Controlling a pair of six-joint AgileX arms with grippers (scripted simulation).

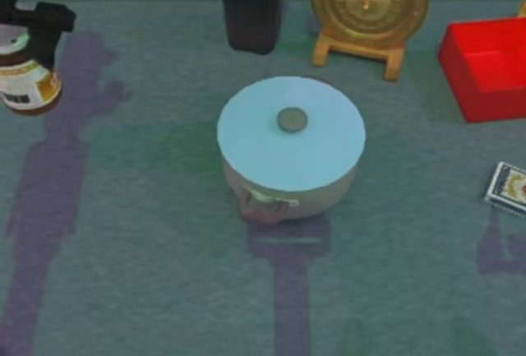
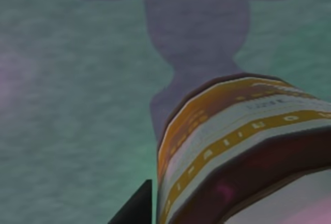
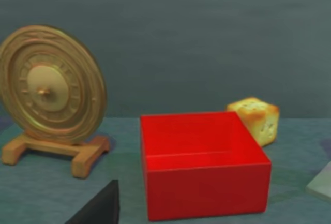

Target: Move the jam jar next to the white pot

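Surface [image 1: 123, 233]: grey-green, it carries all the things; long shadows of the arms lie on it at 7 and 6 o'clock.
White pot [image 1: 292, 146]: the largest thing, at the middle of the surface, round, with a flat pale lid, a small grey knob [image 1: 292, 119] at the centre of the lid, and a handle on its 6 o'clock side.
Red box [image 1: 486, 64]: at 2 o'clock from the pot, at the right edge, open on top.
Gold disc on wooden stand [image 1: 370, 6]: at 1 o'clock from the pot, upright.
Dark planter [image 1: 253, 6]: at 12 o'clock from the pot, with a green top, just beside the gold disc.
Jam jar [image 1: 29, 76]: at 10 o'clock from the pot, at the far left edge, well apart from the pot; it is tilted, and its shadow falls apart from it on the surface.
Left claw [image 1: 33, 31]: at the top of the jar, clamped on the jam jar.
Card box [image 1: 508, 185]: at 3 o'clock from the pot, at the right edge, flat.
Bread piece [image 3: 256, 120]: behind the red box in the right wrist view.
Right claw: only a dark corner of it shows in its wrist view; I cannot tell its state.
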